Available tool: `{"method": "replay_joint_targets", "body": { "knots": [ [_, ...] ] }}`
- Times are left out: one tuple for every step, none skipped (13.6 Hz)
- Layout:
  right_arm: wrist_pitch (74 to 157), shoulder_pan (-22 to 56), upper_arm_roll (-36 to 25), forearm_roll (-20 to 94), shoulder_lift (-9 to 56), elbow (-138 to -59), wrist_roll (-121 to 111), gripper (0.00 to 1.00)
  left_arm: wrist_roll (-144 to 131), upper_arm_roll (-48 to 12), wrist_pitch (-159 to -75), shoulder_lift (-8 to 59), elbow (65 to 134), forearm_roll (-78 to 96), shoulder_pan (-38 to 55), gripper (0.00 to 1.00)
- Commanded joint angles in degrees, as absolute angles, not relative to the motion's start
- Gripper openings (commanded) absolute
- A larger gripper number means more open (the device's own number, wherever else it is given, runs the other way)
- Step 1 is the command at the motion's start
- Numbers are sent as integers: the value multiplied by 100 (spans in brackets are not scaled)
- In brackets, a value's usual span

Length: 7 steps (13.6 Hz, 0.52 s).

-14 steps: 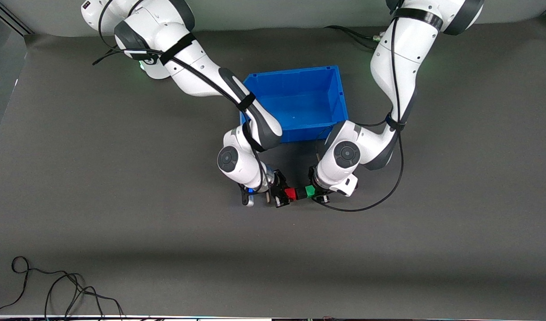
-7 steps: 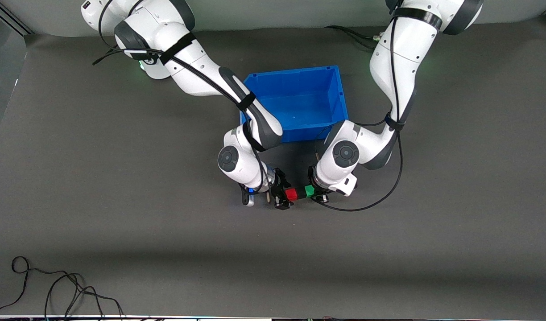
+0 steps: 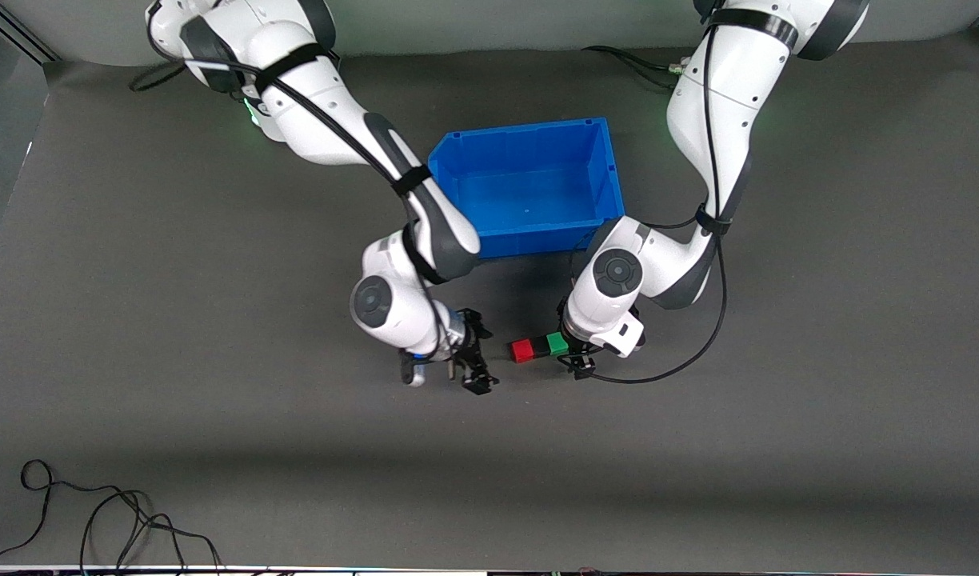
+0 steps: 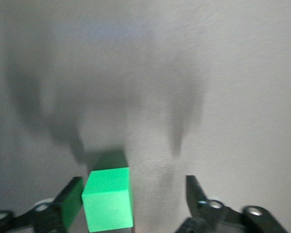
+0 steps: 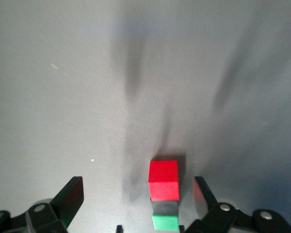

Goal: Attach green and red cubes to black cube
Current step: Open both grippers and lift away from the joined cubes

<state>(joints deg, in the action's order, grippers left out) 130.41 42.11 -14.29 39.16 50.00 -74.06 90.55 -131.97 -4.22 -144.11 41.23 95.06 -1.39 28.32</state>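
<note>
The red cube (image 3: 522, 350), the black cube (image 3: 539, 349) and the green cube (image 3: 557, 345) lie joined in one short row on the table, black in the middle. My right gripper (image 3: 473, 372) stands open just off the red end of the row, clear of it. In the right wrist view the red cube (image 5: 163, 179), black cube (image 5: 165, 208) and green cube (image 5: 165, 222) line up close to one finger (image 5: 201, 194). My left gripper (image 4: 133, 187) is open around the green cube (image 4: 108, 199), which sits close against one finger (image 4: 70, 201).
A blue bin (image 3: 609, 172) stands farther from the front camera than the cubes, between the two arms. A loose black cable (image 3: 97, 512) lies near the table's front edge at the right arm's end.
Both grippers have opened. The right gripper has let go of the red cube and drawn back toward the right arm's end. The left gripper has released the green cube and stays around it.
</note>
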Motion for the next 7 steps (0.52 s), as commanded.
{"method": "replay_joint_targets", "body": {
  "knots": [
    [11791, 4219, -2010, 3779, 4326, -7541, 8528, 100, -12896, -395, -13696, 3623, 9562, -597, 2761, 100],
    [11351, 4219, -2282, 3779, 4150, -7550, 8256, 100, -12467, -404, -13406, 3464, 9562, -598, 2647, 100],
    [10938, 4219, -2529, 3779, 4009, -7550, 7948, 100, -12080, -404, -13090, 3324, 9562, -589, 2541, 100],
    [10577, 4245, -2801, 3771, 3877, -7559, 7632, 100, -11737, -404, -12739, 3166, 9571, -589, 2410, 100],
    [10277, 4280, -3056, 3762, 3719, -7654, 7298, 100, -11272, -404, -12448, 3051, 9589, -589, 2286, 100],
    [10170, 4298, -3198, 3640, 3518, -7812, 7069, 100, -10702, -396, -12141, 2876, 9606, -589, 2172, 100],
    [10152, 4298, -3208, 3291, 3255, -7996, 6927, 100, -10244, -396, -11798, 2657, 9606, -589, 1953, 100]
  ]
}}
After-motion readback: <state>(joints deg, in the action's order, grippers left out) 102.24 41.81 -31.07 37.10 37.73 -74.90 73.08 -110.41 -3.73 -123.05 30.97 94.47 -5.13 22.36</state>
